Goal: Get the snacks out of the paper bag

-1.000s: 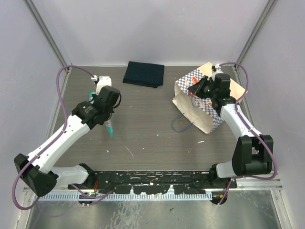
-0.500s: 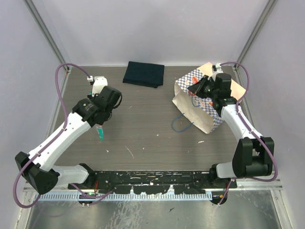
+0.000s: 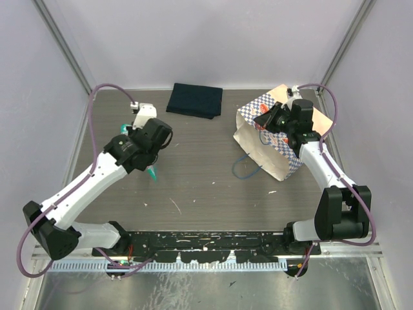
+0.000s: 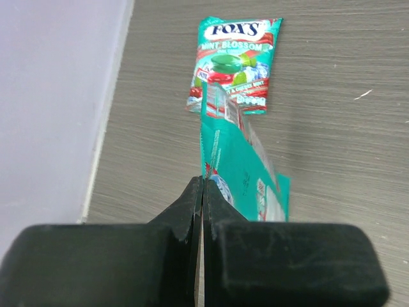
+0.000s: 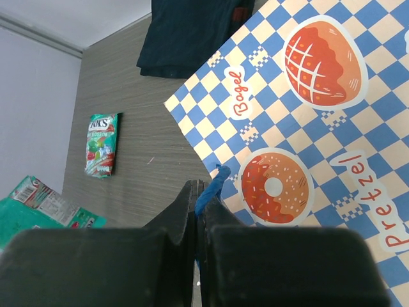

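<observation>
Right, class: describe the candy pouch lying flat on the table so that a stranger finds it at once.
Go to the left side of the table, near the lilac wall. Just beyond the left gripper, which is shut on one teal pouch held edge-up, a second pouch lies flat. Only this one shows its face: white FOX'S logo, Mint Blossom.

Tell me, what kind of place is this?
Most likely a robot lab test booth. The white left arm and right arm are bolted at the table's near edge. Plain walls on metal posts box it in. The props are a paper bag, candy pouches and a folded cloth.
</observation>
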You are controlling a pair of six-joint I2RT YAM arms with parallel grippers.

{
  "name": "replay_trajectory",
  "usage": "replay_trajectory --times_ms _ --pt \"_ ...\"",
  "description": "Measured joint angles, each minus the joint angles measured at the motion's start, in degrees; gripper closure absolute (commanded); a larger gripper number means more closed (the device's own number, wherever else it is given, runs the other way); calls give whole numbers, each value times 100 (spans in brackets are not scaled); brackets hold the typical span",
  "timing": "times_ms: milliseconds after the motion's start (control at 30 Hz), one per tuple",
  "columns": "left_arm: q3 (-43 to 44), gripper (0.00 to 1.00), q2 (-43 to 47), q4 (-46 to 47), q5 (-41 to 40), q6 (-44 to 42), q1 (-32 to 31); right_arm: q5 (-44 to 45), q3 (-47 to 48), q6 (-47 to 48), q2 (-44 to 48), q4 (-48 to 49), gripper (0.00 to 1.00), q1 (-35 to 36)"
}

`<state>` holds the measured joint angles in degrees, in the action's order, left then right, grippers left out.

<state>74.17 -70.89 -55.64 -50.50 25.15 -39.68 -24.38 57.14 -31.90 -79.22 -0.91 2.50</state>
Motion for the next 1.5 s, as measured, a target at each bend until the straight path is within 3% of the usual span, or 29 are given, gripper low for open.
replay_trajectory --times_ms 167,400,633,767,933,1067,1133,1233,1433,1500 --pt "372 100 -599 -339 -885 -26 -437 -20 0 26 0 -59 99 0" --pt "549 100 -1504 -466 -1668 -146 -568 -31 0 46 0 -96 99 0" --pt "1775 100 -4054 -107 -1604 -249 -1469 -37 4 92 0 -138 99 0" --pt "2142 100 -4771 37 -1211 -334 -1917 -35 9 157 0 -142 99 0" --pt "1853 96 -4498 822 -186 -557 -2142 -33 15 181 0 -153 99 0" --pt "660 92 -3523 1978 1235 -857 -2127 -31 17 186 0 -153 99 0" --pt "175 99 -3097 2444 2048 -1010 -2116 -28 17 186 4 -153 99 0" --pt "-116 100 -2914 3012 2865 -1255 -2223 -24 17 186 22 -153 99 0" --pt "-256 100 -2896 3458 3036 -1497 -2728 -17 17 188 87 -157 99 0" --pt "-439 85 -2660 3508 2868 -1554 -2695 -11 17 190 111 -157 99 0"
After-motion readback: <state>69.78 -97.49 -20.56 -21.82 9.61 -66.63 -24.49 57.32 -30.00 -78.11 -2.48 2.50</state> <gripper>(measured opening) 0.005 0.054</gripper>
